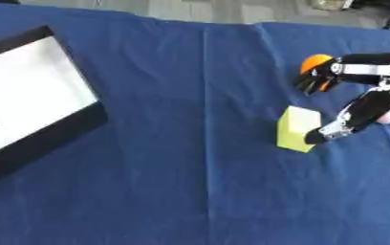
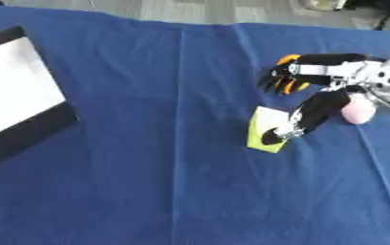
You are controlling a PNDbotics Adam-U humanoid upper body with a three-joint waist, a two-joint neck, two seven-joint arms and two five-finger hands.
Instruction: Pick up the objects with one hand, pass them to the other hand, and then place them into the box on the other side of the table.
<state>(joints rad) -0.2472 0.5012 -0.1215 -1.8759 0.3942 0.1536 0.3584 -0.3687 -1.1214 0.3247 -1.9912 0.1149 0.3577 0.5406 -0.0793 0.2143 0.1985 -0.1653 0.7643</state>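
Blue cloth (image 1: 165, 143) covers the whole table, w/ a long crease running 12 to 6 o'clock just right of centre & a second fold line at the far right.

Box (image 1: 60, 136): black-walled, white inside, sits at 9 o'clock, tilted askew, partly cut off by the left edge. Nothing visible inside it in either view. Well apart from the objs on the other side of the cloth.

Right hand (image 2: 315, 72) comes in from the 3 o'clock edge, black w/ silver at the wrist. Fingers (image 2: 275, 82) curl down over an orange obj (image 1: 315, 62), at approx 2 o'clock; orange shows between & behind the fingers, so the hand is closed round it. Can't tell whether the obj is lifted or on the cloth. Thumb (image 2: 311, 115) sticks out separately toward 7 o'clock, its tip touching or just over the right side of the yellow block; contact not certain.

Yellow block (image 1: 298, 129): pale yellow-green, box-shaped, standing on the cloth right of centre, approx 4 o'clock from the middle, just below the orange obj.

Pink obj (image 2: 357, 109): small, rounded, on the cloth at 3 o'clock, tucked just behind the thumb, right of the block. Shape beyond "rounded" not clear.

Left hand: not seen in either view.
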